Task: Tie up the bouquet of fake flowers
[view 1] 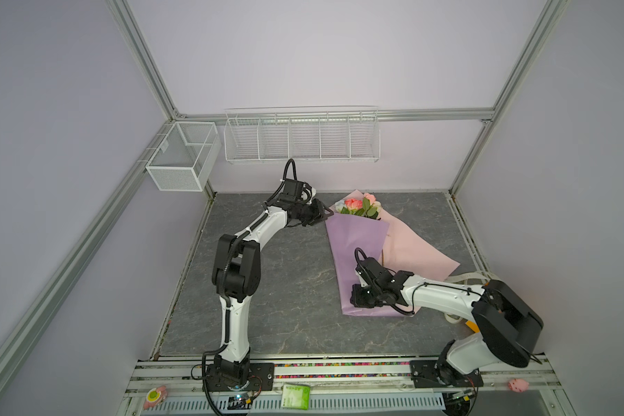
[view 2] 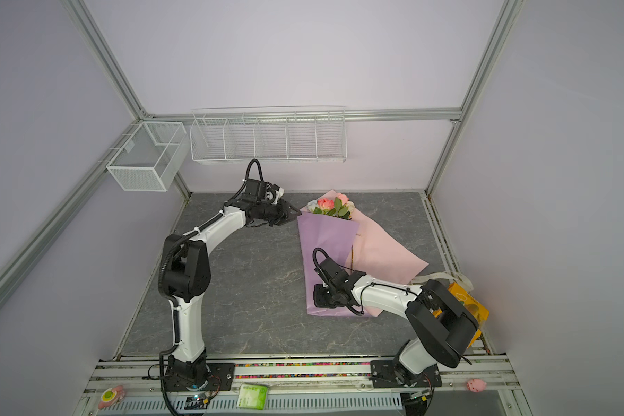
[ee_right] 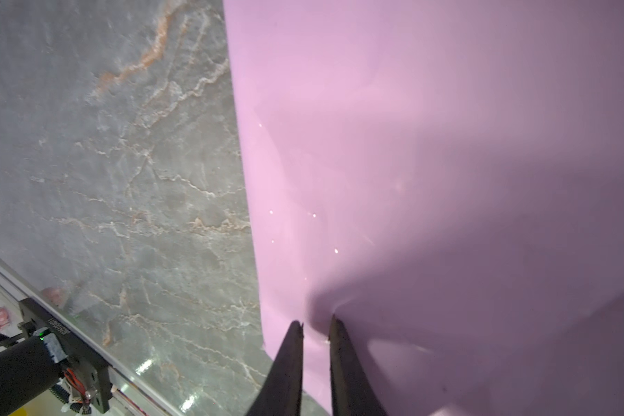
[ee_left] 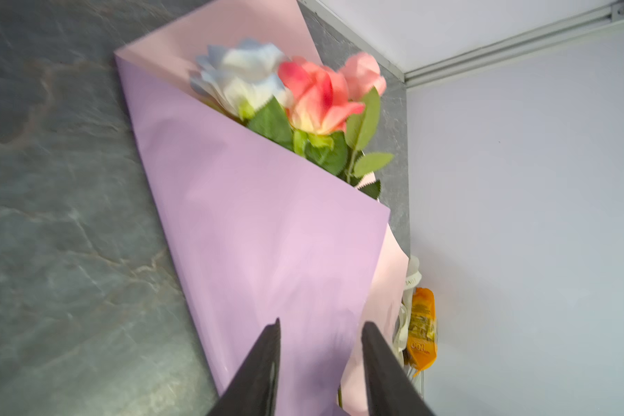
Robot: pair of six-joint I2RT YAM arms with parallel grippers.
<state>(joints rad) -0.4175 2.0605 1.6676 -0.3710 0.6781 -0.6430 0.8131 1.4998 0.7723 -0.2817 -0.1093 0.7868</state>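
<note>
The bouquet of fake flowers (view 1: 357, 206) (view 2: 330, 206) lies on the grey table, its pink, peach and pale blue roses (ee_left: 303, 97) poking out of a folded lilac paper (view 1: 353, 245) (ee_left: 260, 234) over a pink sheet (view 1: 418, 248). My left gripper (view 1: 326, 212) (view 2: 296, 213) (ee_left: 321, 324) hovers by the paper's upper left corner, open, nothing between its fingers. At the wrap's lower end my right gripper (view 1: 357, 300) (view 2: 319, 299) (ee_right: 316, 320) has its tips on the lilac paper (ee_right: 429, 162); its jaws stand narrowly open. The stems are mostly hidden inside the wrap.
A cream lettered ribbon (view 1: 465, 277) (ee_left: 411, 277) and an orange packet (view 2: 472, 306) (ee_left: 424, 324) lie at the table's right edge behind my right arm. A wire rack (view 1: 301, 137) hangs on the back wall and a mesh box (view 1: 182, 155) on the left wall.
</note>
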